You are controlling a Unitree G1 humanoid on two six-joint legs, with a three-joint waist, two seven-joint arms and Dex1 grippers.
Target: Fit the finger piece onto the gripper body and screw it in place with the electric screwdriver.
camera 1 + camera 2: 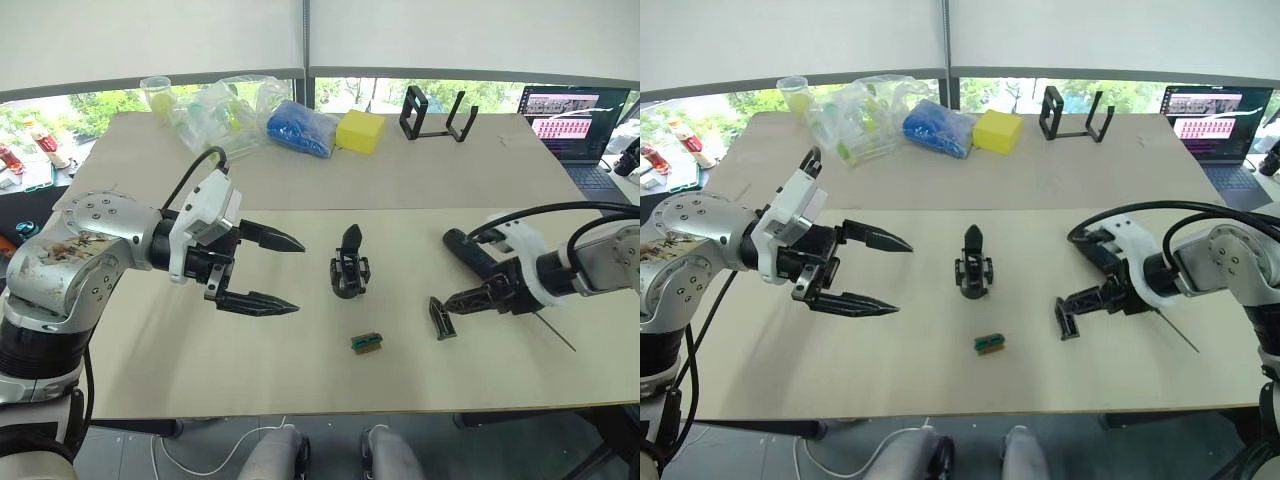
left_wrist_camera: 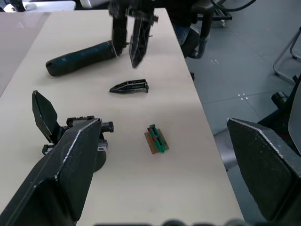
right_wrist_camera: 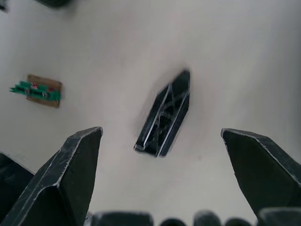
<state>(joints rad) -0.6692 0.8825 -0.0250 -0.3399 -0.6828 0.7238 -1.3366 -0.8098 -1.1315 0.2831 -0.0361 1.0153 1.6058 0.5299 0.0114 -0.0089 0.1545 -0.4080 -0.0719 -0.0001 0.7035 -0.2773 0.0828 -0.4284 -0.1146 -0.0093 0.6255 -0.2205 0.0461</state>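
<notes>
The gripper body (image 1: 350,270) stands upright mid-table, one pointed finger up. The finger piece (image 1: 441,318), a small black wedge, lies flat on the table to its right; it is also the finger piece (image 3: 164,115). My right gripper (image 1: 455,300) hovers open just above it, its fingertips (image 3: 89,141) spread on both sides without touching. The electric screwdriver (image 1: 475,252) lies behind the right gripper, partly hidden under the wrist, with its thin bit (image 1: 556,333) pointing toward the table's front right. My left gripper (image 1: 297,275) is wide open and empty, left of the gripper body.
A small green-and-brown block (image 1: 367,342) lies in front of the gripper body. At the back are clear plastic bags (image 1: 215,110), a blue bag (image 1: 300,128), a yellow block (image 1: 360,130), black brackets (image 1: 432,115) and a laptop (image 1: 570,120).
</notes>
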